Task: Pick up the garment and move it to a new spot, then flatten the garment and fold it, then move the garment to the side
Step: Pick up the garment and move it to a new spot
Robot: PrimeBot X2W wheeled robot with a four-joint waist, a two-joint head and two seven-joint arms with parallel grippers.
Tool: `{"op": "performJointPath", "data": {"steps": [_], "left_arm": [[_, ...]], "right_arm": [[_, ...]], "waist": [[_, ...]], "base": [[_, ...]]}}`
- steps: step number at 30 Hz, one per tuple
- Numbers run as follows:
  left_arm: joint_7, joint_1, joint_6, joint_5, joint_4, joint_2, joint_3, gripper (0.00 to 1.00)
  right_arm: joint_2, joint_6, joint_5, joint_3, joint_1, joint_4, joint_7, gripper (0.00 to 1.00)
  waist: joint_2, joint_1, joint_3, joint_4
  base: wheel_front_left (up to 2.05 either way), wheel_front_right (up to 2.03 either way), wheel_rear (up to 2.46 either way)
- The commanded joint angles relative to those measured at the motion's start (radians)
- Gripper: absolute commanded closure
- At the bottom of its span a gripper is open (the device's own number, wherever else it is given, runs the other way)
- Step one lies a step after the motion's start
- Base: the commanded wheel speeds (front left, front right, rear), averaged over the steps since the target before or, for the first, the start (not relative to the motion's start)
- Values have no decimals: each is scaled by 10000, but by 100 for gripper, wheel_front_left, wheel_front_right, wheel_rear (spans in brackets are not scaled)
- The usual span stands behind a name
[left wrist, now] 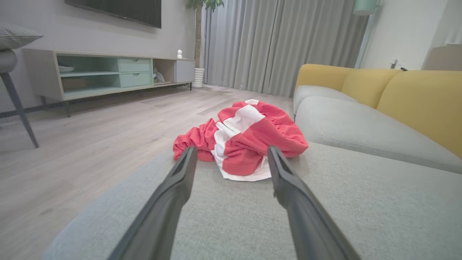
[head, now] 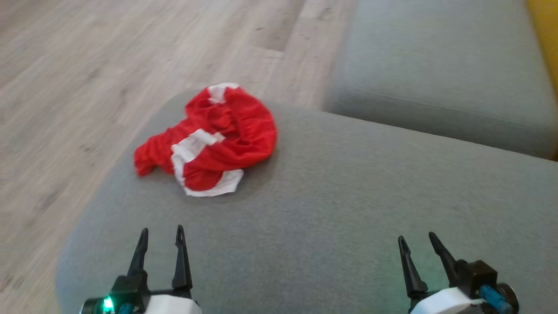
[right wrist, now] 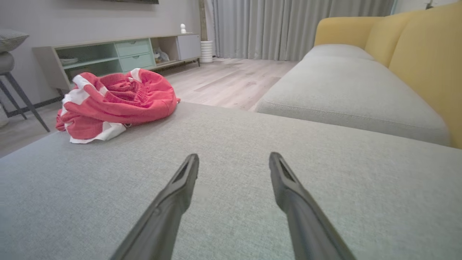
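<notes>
Both grippers, left gripper (head: 161,233) and right gripper (head: 416,239), hover empty, fingers spread. Garment (head: 209,139) crumpled near cushion (head: 348,196) edge. Pickup pending: left reaches forward, pinches.

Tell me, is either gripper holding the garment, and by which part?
Nothing is held: the left gripper and the right gripper are both open, short of the garment.

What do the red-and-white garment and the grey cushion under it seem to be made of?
The garment is probably a thin, soft, matte textile: it crumples into loose folds, with a gathered band. The cushion looks like matte woven upholstery: a fine grainy weave shows.
</notes>
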Motion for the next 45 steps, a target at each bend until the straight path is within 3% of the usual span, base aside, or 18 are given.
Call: {"op": "performJointPath", "data": {"steps": [1,13,18,24,27,33,38,45], "left_arm": [[-124,-553,54,104,-427,8,295,0],[-124,-883,586,519,-1355,12,707,0],[-124,-1867,432,1219,-1872,297,846,0],[-124,-3698,17,1243,-2089,662,1128,0],[-124,-5009,-423,1068,-1302,748,1104,0],[555,-7805,-1159,732,2031,769,846,0],[1144,-8988,-1126,507,4175,595,859,0],[764,-9723,-1237,147,6548,431,924,0]], "right_arm": [[-97,77,10,200,-588,-341,-138,0],[-97,77,-373,2,-910,-309,-138,0],[-97,77,-787,-301,-749,-355,-138,0],[-97,77,-1797,-654,-1195,-687,-138,0],[-216,77,-2299,-835,-1716,-888,-138,0],[-830,77,-2573,-929,-2412,-1287,-138,0],[-1200,77,-2618,-992,-2497,-1453,-138,0],[-1572,77,-2584,-1110,-2588,-1728,-138,0]], "waist": [[0,0,229,358],[0,0,832,1008],[0,0,1238,1330],[0,0,2555,1083],[0,0,3345,837],[0,0,4398,384],[0,0,4825,192],[0,0,5429,-98]], "base": [[0,0,0],[0,0,0],[0,0,0],[0,0,0],[0,0,0],[0,0,0],[0,0,0],[0,0,0]]}}
